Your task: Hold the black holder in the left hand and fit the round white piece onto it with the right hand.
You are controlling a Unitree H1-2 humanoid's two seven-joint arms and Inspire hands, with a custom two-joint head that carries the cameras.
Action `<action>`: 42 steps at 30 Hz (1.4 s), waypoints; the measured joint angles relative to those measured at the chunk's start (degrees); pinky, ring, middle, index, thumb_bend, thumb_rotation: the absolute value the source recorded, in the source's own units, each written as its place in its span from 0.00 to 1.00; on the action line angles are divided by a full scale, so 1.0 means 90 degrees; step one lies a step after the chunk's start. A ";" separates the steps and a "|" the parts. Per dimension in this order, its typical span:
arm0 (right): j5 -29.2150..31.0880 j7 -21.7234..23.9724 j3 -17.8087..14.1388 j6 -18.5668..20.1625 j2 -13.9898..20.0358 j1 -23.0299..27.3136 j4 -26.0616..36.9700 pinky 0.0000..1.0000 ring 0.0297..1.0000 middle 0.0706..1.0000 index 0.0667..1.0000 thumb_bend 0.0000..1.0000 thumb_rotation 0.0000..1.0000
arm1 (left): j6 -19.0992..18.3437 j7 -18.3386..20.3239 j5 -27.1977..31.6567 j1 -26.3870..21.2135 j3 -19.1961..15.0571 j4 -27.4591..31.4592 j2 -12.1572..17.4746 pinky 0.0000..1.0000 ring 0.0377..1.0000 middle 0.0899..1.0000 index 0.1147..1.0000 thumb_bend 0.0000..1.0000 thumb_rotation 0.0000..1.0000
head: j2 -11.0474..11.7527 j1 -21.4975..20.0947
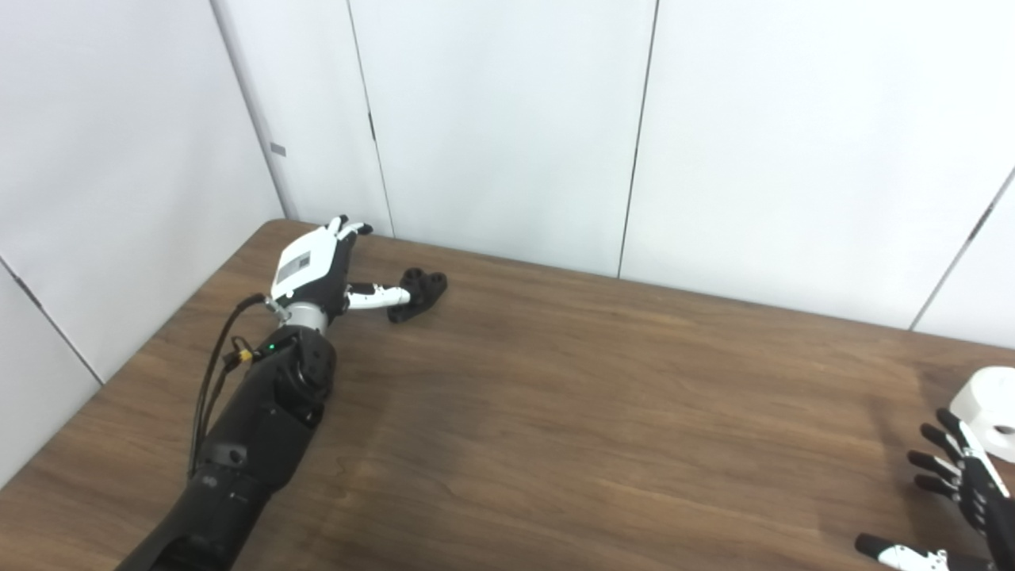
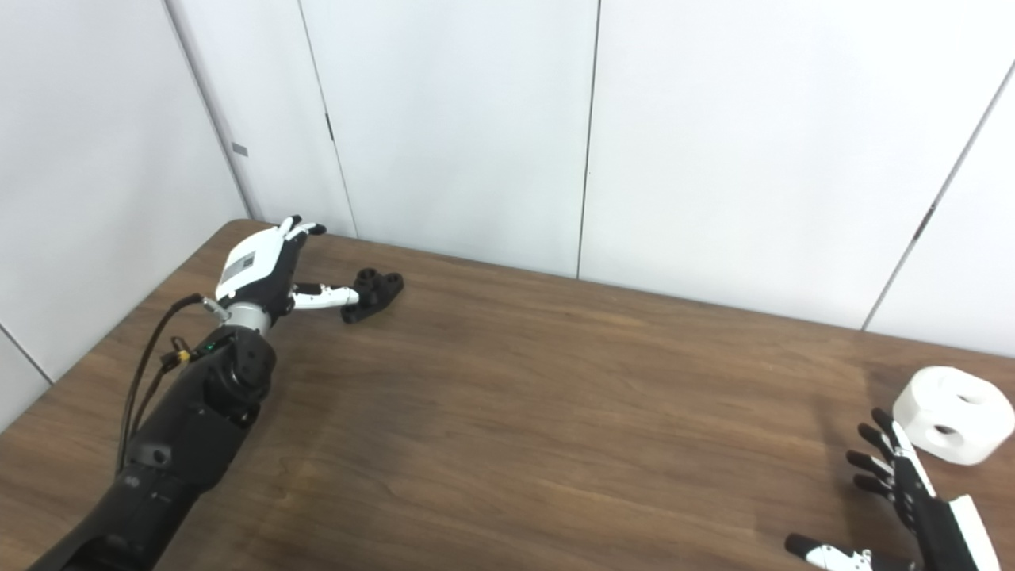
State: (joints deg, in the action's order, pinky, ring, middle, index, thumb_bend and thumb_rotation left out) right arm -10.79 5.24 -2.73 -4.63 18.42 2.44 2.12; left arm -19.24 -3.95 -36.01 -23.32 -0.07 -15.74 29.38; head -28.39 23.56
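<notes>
1. The fingers (image 2: 295,228) of the left hand (image 2: 258,270) are spread apart and point toward the far wall, and they hold nothing
2. The left hand's thumb sticks out to the side, and its tip is right at the black holder (image 2: 373,294), maybe just touching it
3. The black holder lies on the brown table (image 2: 555,412) near the far left corner, just beside the left hand
4. The right hand (image 2: 912,500) is at the near right edge of the table with its dark fingers (image 2: 868,461) spread wide, and it holds nothing too
5. The round white piece (image 2: 951,415) sits on the table at the far right, just past the right hand's fingertips, close but not touching
6. The round white piece and the black holder are well apart, on opposite sides of the table
</notes>
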 measured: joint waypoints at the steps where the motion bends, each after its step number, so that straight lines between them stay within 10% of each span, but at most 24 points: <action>1: -0.0005 -0.0013 0.0000 0.0000 0.0000 0.0002 0.0000 0.75 0.83 0.92 0.96 0.86 0.19 | 0.0006 0.0001 0.0003 -0.0006 0.0021 -0.0023 0.0001 1.00 1.00 1.00 0.84 1.00 0.44 | 0.0000 0.0000; 12: -0.0043 -0.0061 0.0006 0.0003 0.0001 0.0012 -0.0003 0.74 0.83 0.93 0.96 0.86 0.20 | 0.0008 -0.0026 -0.0005 -0.0052 0.0337 -0.0308 -0.0004 1.00 1.00 1.00 0.78 1.00 0.38 | 0.0000 -0.0010; 22: 0.0009 -0.0052 0.0013 0.0002 0.0006 0.0005 -0.0003 0.75 0.83 0.93 0.96 0.84 0.27 | 0.0926 -0.1485 -0.0572 -0.0178 0.0829 -0.1312 -0.0020 1.00 1.00 1.00 0.70 0.98 0.25 | -0.0029 0.0049; 42: -0.0112 -0.0041 0.0037 0.0003 0.0087 -0.0035 0.0060 0.73 0.82 0.93 0.96 0.82 0.27 | 0.0888 -0.1943 -0.0575 -0.0283 0.0919 -0.1629 -0.0239 1.00 1.00 1.00 0.69 0.93 0.26 | -0.0117 0.0058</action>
State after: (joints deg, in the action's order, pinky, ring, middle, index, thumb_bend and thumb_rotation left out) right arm -11.80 4.87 -2.39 -4.60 19.20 2.12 2.66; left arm -11.24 -21.44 -41.19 -25.86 8.19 -30.40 27.23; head -29.44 24.08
